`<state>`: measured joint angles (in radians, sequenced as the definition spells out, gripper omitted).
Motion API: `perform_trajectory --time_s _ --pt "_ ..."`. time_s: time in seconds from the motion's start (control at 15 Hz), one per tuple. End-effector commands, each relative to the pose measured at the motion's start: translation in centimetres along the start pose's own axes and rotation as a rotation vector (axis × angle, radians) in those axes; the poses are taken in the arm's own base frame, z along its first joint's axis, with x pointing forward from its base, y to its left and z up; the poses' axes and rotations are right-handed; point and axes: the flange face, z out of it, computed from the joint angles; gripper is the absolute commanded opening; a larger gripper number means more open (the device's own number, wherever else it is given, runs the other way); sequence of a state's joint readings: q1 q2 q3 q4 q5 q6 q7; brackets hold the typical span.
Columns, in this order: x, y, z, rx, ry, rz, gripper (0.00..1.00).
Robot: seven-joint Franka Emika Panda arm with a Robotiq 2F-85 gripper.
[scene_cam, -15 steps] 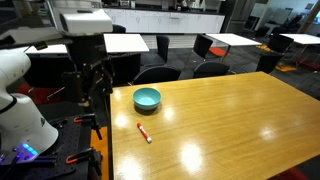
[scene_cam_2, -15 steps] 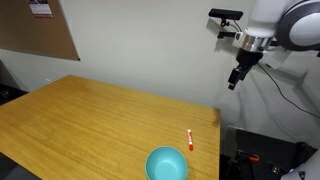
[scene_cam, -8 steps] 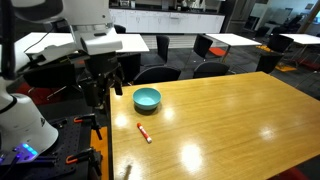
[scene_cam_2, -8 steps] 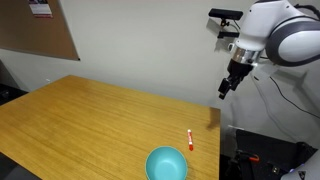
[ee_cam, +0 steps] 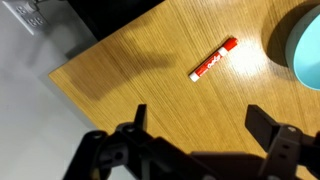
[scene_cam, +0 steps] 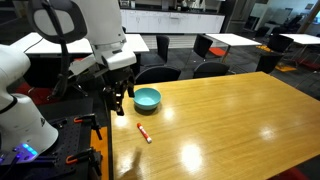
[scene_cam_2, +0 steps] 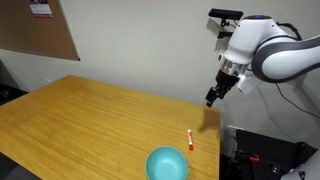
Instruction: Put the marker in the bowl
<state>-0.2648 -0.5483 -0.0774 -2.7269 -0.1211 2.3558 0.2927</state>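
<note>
The red marker (scene_cam: 145,133) with a whitish end lies flat on the wooden table (scene_cam: 230,120), near its corner. It shows in both exterior views (scene_cam_2: 188,139) and in the wrist view (ee_cam: 214,59). The teal bowl (scene_cam: 147,98) stands upright a little beyond it; it also shows at the bottom of an exterior view (scene_cam_2: 167,164) and at the right edge of the wrist view (ee_cam: 306,45). My gripper (scene_cam: 119,101) hangs open and empty above the table corner (scene_cam_2: 212,97), above and to the side of the marker. Its two fingers (ee_cam: 199,116) are spread wide over bare wood.
The table edge and corner (ee_cam: 70,75) lie close to the marker, with a grey wall beyond. Black chairs (scene_cam: 150,73) and white tables (scene_cam: 125,42) stand behind. A power outlet is near the table corner. A corkboard (scene_cam_2: 35,30) hangs on the wall.
The arm has swung in and down toward the table corner, bringing the open gripper closer above the marker. Marker and bowl have not moved.
</note>
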Motion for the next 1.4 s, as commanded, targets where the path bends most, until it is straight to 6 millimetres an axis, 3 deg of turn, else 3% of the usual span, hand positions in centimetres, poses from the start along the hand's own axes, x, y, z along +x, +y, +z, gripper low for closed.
perform_trajectory --time_s 0.0,0.07,0.13,0.47,0.6,0.87,1.33 --pt "0.6 -1.9 2.4 -0.006 0.004 0.039 1.00" --pt "0.6 -2.2 2.9 -0.008 -0.021 0.012 1.00" --pt "0.2 -1.4 1.9 -0.012 -0.009 0.007 1.00" --pt "0.2 -1.9 3.1 -0.021 -0.033 -0.004 1.00" --pt "0.8 -0.8 2.8 0.005 -0.022 0.159 1.00" --pt "1.0 -0.6 4.3 0.039 -0.025 0.353 1.00" --pt "1.3 -1.9 7.7 0.048 -0.011 0.486 1.00"
